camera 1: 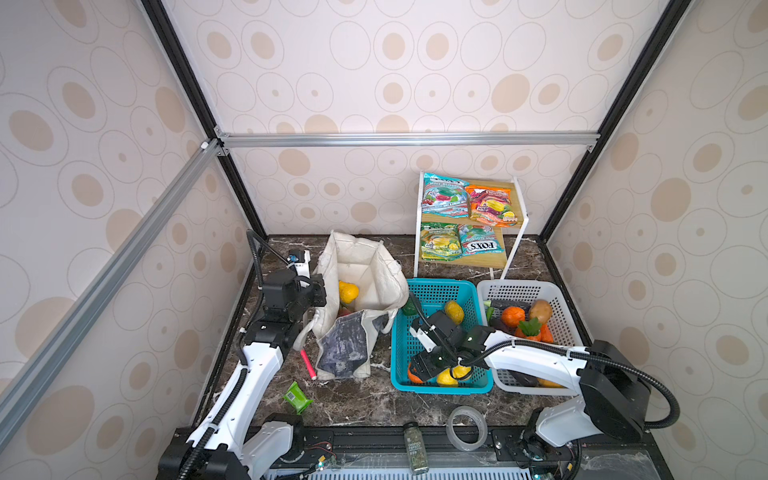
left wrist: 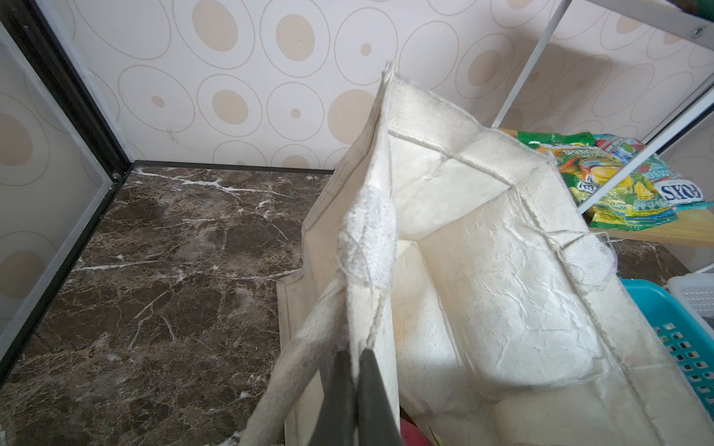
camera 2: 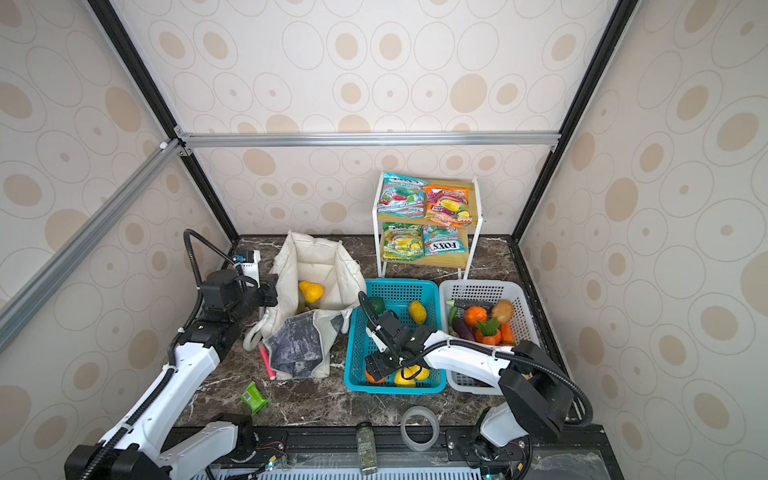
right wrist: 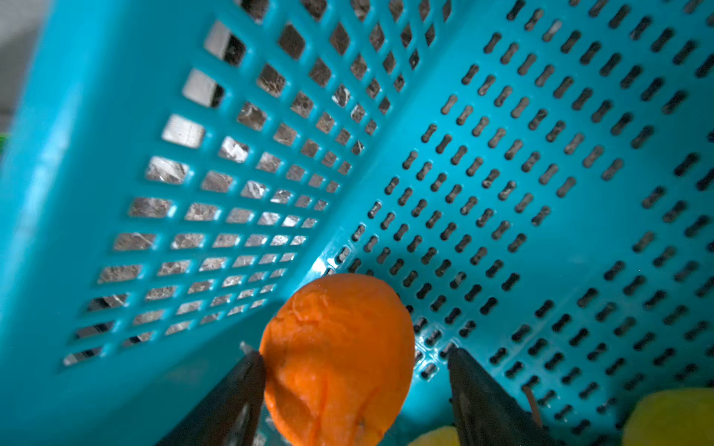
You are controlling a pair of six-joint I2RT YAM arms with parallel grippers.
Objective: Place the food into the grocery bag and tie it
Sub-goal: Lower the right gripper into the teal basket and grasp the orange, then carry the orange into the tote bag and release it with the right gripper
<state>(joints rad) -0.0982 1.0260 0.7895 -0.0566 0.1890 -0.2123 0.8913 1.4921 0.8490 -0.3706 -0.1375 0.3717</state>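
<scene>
Tabletop, both top views: one grocery bag (camera 1: 361,266) stands open-mouthed at the rear left of the marble table (camera 1: 374,407), with one yellow fruit (camera 1: 348,292) showing inside. Two baskets sit just beside each other to its right, a teal basket (camera 1: 401,353) and a white basket (camera 1: 521,286), both holding toy produce. Four candy packets (camera 1: 444,199) lie on a two-tier shelf (camera 1: 482,261) behind the baskets, two per tier. The left gripper (camera 1: 318,291) meets the bag's left rim. The right gripper (camera 1: 419,370) reaches down into the teal basket's near left corner.

Left wrist view: the left gripper (left wrist: 357,386) is pinched tight on the bag's side wall, next to one handle (left wrist: 301,367). Bare marble runs from the bag's outer side to the enclosure frame.

Right wrist view: the right gripper (right wrist: 355,357) stands with jaws apart, straddling one orange fruit (right wrist: 340,316). One finger touches the fruit and the other is a gap away. The fruit sits on the basket floor close to the perforated wall, with open floor on its far side.
</scene>
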